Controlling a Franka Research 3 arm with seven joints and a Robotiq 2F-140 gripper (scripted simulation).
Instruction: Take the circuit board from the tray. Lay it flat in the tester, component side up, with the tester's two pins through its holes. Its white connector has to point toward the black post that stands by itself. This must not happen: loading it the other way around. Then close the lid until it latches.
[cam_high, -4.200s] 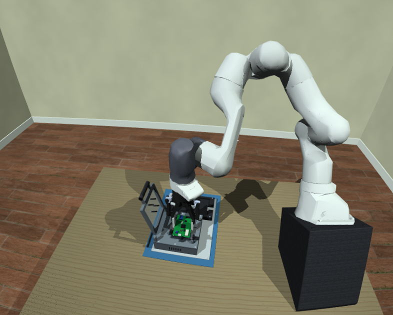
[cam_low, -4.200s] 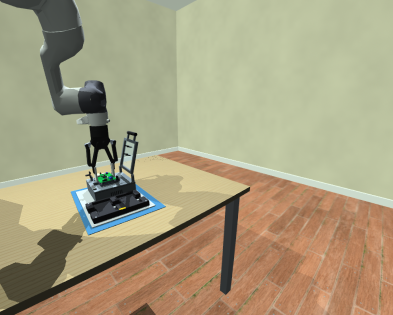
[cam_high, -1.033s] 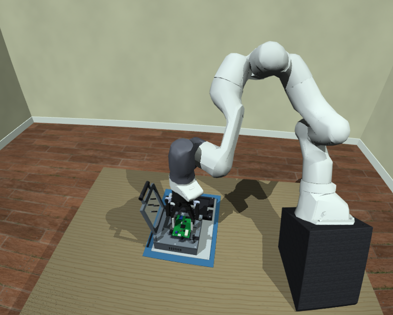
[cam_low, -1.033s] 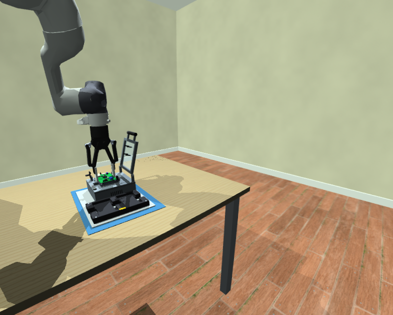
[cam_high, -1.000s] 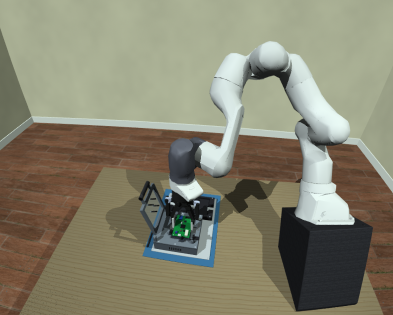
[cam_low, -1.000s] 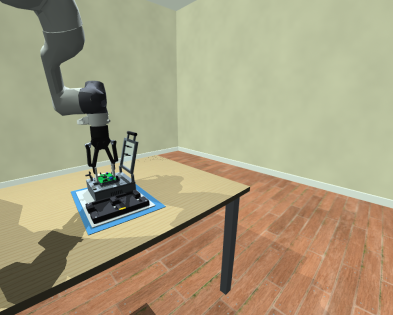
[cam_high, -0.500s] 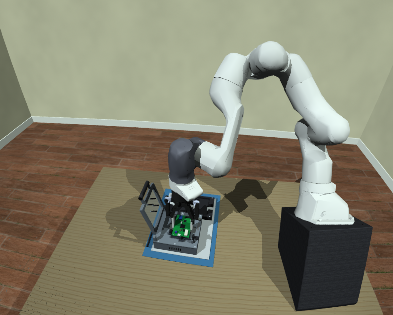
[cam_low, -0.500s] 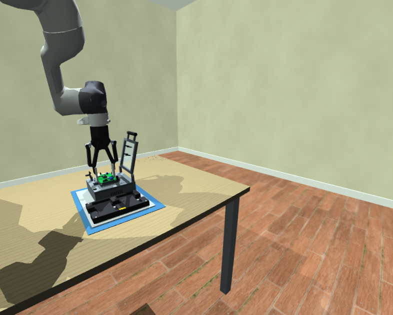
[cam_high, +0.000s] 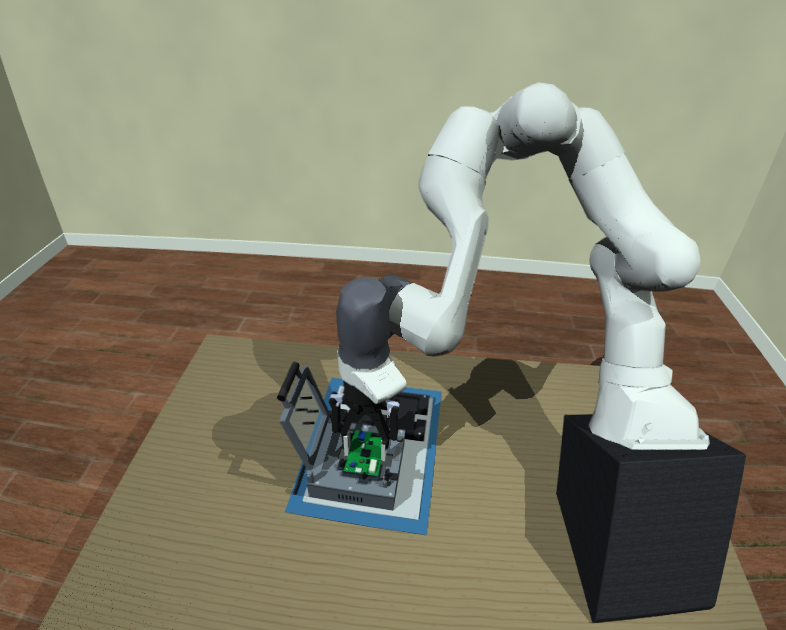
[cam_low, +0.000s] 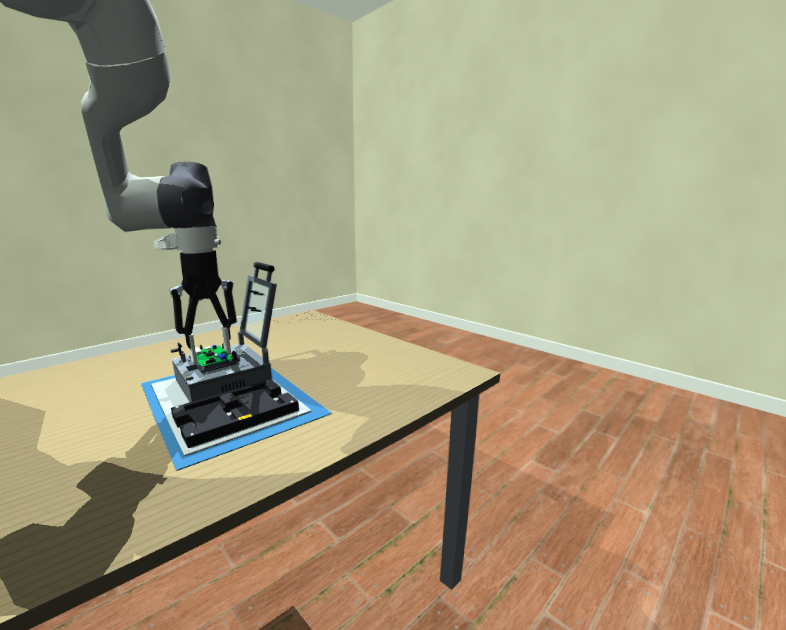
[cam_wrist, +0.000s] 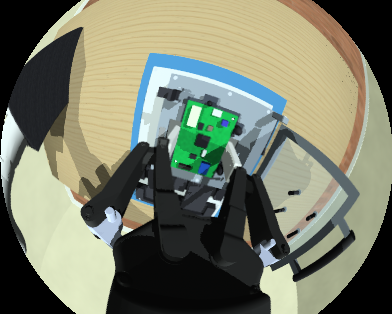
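Note:
The green circuit board (cam_high: 359, 461) (cam_low: 216, 358) (cam_wrist: 210, 128) is component side up and roughly level over the grey tester (cam_high: 351, 492) (cam_low: 196, 388) (cam_wrist: 200, 88). My gripper (cam_high: 364, 448) (cam_low: 210, 352) (cam_wrist: 201, 141) points down and is shut on the board's two long edges. The white connector (cam_high: 372, 465) (cam_wrist: 193, 116) is at the board's end away from the black tray (cam_low: 203, 429). A black post (cam_wrist: 210, 103) shows just beyond that end. The lid (cam_high: 296, 441) (cam_low: 269, 315) (cam_wrist: 322, 159) stands open. The pins and any gap under the board are hidden.
The open lid rises close beside one finger, with its black handle (cam_high: 288, 381) (cam_low: 263, 267) (cam_wrist: 325, 257) at the top. A dark latch part (cam_high: 388, 477) (cam_wrist: 170, 93) stands on the tester's opposite side. A blue-bordered mat (cam_high: 357, 521) (cam_low: 160, 433) (cam_wrist: 142, 110) lies under tester and tray.

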